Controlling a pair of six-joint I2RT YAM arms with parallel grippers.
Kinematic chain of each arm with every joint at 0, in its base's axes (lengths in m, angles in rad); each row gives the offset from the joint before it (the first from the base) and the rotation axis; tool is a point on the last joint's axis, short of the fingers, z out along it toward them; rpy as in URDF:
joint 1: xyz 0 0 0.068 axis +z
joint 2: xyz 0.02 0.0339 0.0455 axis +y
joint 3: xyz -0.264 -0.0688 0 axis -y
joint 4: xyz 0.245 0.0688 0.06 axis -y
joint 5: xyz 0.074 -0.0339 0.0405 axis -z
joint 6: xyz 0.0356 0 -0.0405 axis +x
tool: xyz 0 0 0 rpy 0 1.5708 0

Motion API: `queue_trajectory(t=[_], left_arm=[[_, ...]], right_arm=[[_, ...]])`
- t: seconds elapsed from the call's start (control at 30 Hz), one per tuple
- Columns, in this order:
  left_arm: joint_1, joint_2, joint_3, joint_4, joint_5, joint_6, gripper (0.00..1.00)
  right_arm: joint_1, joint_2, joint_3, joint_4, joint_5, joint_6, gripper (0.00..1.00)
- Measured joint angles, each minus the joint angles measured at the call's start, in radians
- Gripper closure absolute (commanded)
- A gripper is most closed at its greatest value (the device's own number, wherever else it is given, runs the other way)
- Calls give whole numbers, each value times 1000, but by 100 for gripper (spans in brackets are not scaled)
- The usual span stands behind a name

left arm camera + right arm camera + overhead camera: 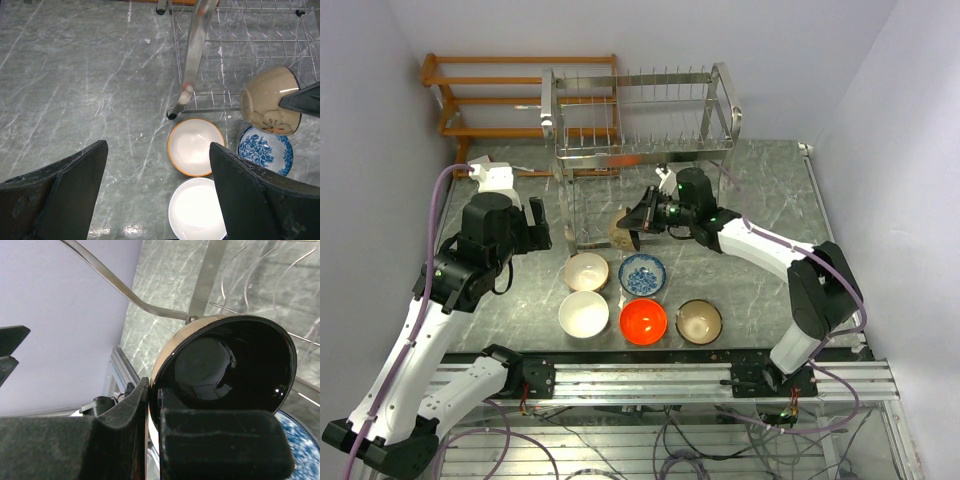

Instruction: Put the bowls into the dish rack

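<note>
Black glaze lines the inside of the dark bowl (225,365) that my right gripper (154,405) has pinched by the rim, one side inside the lip and the other against the cream outer wall, closed tight on that edge. From above, the right gripper (642,218) holds the bowl tipped on its side with the mouth turned towards my wrist. It sits low at the front of the dish rack (640,110), by the bottom tier and just right of a front leg. My left wrist camera shows its cream underside, with a small painted motif, in front of the lower wires. A metal strut of the rack crosses right at the bowl's rim in my right wrist view, but I cannot tell whether they touch. My left gripper (157,147) is spread wide and holds nothing; it hangs over the grey marbled table (760,190) to the left of the rack's front leg. The other five bowls rest on the table in front of the rack in two rows — at the back the cream-tan bowl (587,271) and the blue-and-white bowl (642,273); nearer my bases the white bowl (583,313), the red-orange bowl (643,320) and the olive-brown bowl (699,321). All five stand upright, close beside one another. An orange wooden shelf (520,95) stands behind the rack on the left, against the wall.
</note>
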Motion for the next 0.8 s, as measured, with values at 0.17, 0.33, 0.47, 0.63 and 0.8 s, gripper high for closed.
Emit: queue_trajectory(t=[0.17,0.33,0.47,0.63,0.8], left_arm=[[0,-1,0,-6,-7,1,7],[0,-1,0,-8,-7,11,7],[0,-2,0,-11,-7,27,7],[0,-10,0,-17,-9,51,7],[0,-17,2,-24,-15,65,7]], right_arm=[[23,16,-31,107,16,101,100],[27,74,-43,270,30,217,100],[33,162,-29,389,42,292,100],[36,249,8,489,56,354,100],[33,336,72,548,66,407,100]])
